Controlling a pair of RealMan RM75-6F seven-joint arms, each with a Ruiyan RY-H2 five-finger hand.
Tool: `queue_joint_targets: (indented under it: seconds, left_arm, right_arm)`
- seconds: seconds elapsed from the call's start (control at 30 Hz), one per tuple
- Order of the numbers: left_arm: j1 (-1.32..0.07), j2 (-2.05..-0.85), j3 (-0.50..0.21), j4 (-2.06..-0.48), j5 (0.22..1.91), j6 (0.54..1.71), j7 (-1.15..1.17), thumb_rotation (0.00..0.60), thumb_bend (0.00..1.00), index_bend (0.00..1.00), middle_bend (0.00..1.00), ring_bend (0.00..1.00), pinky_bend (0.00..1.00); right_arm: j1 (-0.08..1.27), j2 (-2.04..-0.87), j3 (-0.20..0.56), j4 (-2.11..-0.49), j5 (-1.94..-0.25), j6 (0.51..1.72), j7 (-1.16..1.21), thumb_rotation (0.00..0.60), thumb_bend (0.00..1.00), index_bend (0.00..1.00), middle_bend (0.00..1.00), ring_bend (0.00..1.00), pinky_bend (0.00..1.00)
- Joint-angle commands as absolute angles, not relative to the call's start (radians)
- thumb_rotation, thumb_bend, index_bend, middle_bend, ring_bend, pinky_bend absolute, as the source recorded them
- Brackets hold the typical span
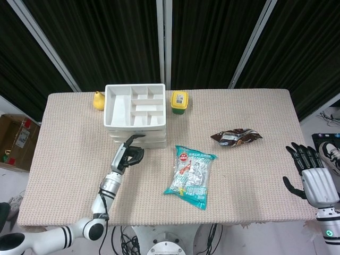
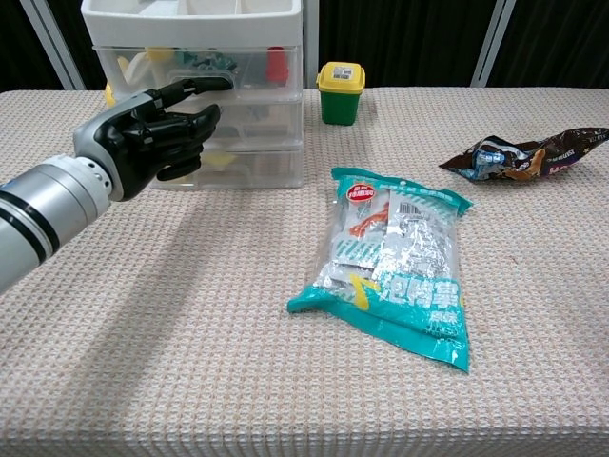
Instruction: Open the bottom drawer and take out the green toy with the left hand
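Note:
A white three-drawer cabinet stands at the back left of the table, with all its drawers in. My left hand hovers just in front of its top drawer. The fingers are curled in and the thumb points at the cabinet. Nothing shows in its grasp, and I cannot tell whether it touches the top drawer. The bottom drawer's clear front shows only a pale yellowish shape; no green toy can be made out there. My right hand is open, beyond the table's right edge.
A teal snack bag lies mid-table. A dark crumpled wrapper lies at the right. A small yellow-green bin stands right of the cabinet, and a yellow toy to its left.

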State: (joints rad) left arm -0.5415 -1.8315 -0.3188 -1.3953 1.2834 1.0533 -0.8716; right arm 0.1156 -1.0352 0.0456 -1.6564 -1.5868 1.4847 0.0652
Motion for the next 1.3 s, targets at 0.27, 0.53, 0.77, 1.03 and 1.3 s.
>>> queue_joint_targets:
  seconds: [0.27,0.53,0.77,1.03,1.3]
  left_arm:
    - [-0.506,-1.818,-0.274,-1.435,1.325,1.099,-0.89,0.6,0.48,0.45,0.86,0.99,1.0]
    - [-0.469,-1.771,-0.214,-1.497,1.335,1.102,-0.866,0.6,0.48,0.15,0.82,0.96,1.0]
    - [-0.405,-1.686,-0.139,-1.566,1.363,1.172,-0.699,0.6,0.48,0.13,0.8,0.96,1.0]
    - [-0.387,-1.54,-0.113,-1.629,1.5,1.302,-0.326,0.6,0.43,0.18,0.8,0.96,1.0]
    - [-0.452,-1.477,-0.194,-1.663,1.483,1.273,-0.126,0.6,0.35,0.18,0.8,0.96,1.0]
  right_arm:
    - [0.111,-1.035,0.041,-1.666,-1.592,1.49,0.055,0.6,0.29,0.0,0.0,0.0,0.0]
    - [0.105,-1.032,0.038,-1.67,-1.603,1.503,0.055,0.6,0.29,0.0,0.0,0.0,0.0]
    - [0.104,-1.028,0.039,-1.671,-1.607,1.506,0.054,0.6,0.29,0.0,0.0,0.0,0.0]
    - [0.112,-1.021,0.043,-1.68,-1.619,1.505,0.043,0.6,0.29,0.0,0.0,0.0,0.0]
    - [0.105,-1.004,0.046,-1.694,-1.626,1.526,0.036,0.6,0.29,0.0,0.0,0.0,0.0]
